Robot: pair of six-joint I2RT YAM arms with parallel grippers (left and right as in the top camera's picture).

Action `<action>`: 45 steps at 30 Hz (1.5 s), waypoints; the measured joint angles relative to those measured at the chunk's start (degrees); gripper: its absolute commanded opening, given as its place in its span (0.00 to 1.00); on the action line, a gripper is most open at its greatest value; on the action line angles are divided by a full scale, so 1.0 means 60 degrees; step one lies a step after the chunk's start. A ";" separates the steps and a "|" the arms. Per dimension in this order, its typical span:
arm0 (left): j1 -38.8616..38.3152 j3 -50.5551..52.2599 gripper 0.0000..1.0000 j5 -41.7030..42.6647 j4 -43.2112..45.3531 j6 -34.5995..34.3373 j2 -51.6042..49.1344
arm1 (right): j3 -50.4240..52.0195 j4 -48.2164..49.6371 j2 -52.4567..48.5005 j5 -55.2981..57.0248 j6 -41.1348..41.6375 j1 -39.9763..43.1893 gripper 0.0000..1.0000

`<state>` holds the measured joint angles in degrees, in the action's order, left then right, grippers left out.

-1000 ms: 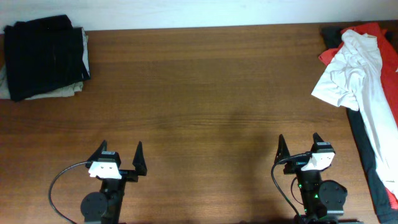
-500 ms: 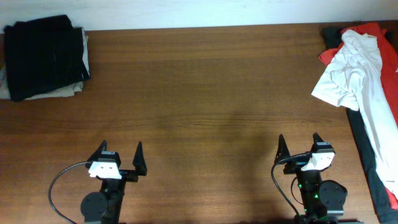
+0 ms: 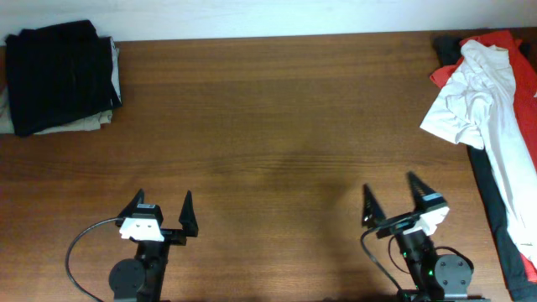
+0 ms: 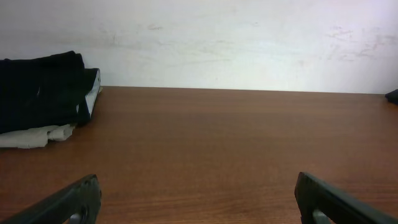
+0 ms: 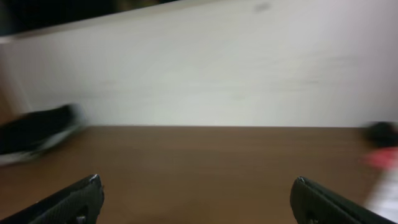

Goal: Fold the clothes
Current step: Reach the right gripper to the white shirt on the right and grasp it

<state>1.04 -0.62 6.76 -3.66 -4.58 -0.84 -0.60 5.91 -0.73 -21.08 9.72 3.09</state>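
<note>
The white T-shirt [image 3: 487, 101] lies crumpled at the table's far right edge, on top of a red garment [image 3: 503, 42] and a dark one. My left gripper [image 3: 163, 207] is open and empty near the front edge, left of centre; its jaws [image 4: 198, 199] frame bare wood. My right gripper [image 3: 390, 191] is open and empty near the front edge, right of centre, well short of the shirt. In the blurred right wrist view its jaws [image 5: 196, 196] frame bare wood, and a pale-and-red patch [image 5: 382, 168] shows at the right edge.
A stack of folded black clothes over a beige piece [image 3: 59, 75] sits at the back left corner, also in the left wrist view [image 4: 43, 96]. A white wall runs behind the brown wooden table [image 3: 268, 126]. A dark garment [image 3: 491, 210] hangs along the right edge.
My right gripper has turned slightly to the left and shifted; its wrist view is motion-blurred. The left arm and the clothes have not moved.
</note>
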 measured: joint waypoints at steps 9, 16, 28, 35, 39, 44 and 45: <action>0.0000 0.0000 0.99 -0.0007 -0.0004 0.0000 0.0000 | -0.0007 0.2291 -0.0011 -0.1902 0.1453 -0.0018 0.99; 0.0000 -0.0004 0.99 -0.0036 -0.0007 0.0004 0.0007 | -0.2692 0.1909 -0.2036 0.0419 0.0106 -0.0018 0.99; 0.0000 -0.0015 0.99 -0.0106 -0.0015 0.0004 0.0029 | -1.4327 -0.6765 -1.4823 0.5085 -0.2736 0.0321 0.99; 0.0000 -0.0011 0.99 -0.0138 -0.0033 0.0000 0.0033 | -1.6338 -0.7960 -1.7945 0.5056 -0.2871 0.0991 0.96; 0.0000 -0.0011 0.99 -0.0138 -0.0033 0.0004 0.0036 | -1.6367 -0.8171 -1.9252 0.4186 -0.2863 0.2076 0.93; 0.0000 -0.0011 0.99 -0.0135 -0.0033 0.0004 0.0036 | -1.6367 -0.8142 -2.0389 0.3621 -0.2907 0.2342 0.81; 0.0000 -0.0011 0.99 -0.0135 -0.0033 0.0000 0.0036 | -1.6367 -0.8098 -2.0702 0.3563 -0.2918 0.2342 0.79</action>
<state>1.04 -0.69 5.96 -3.86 -4.58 -0.62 -98.80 -42.68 -124.95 0.30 -7.79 17.15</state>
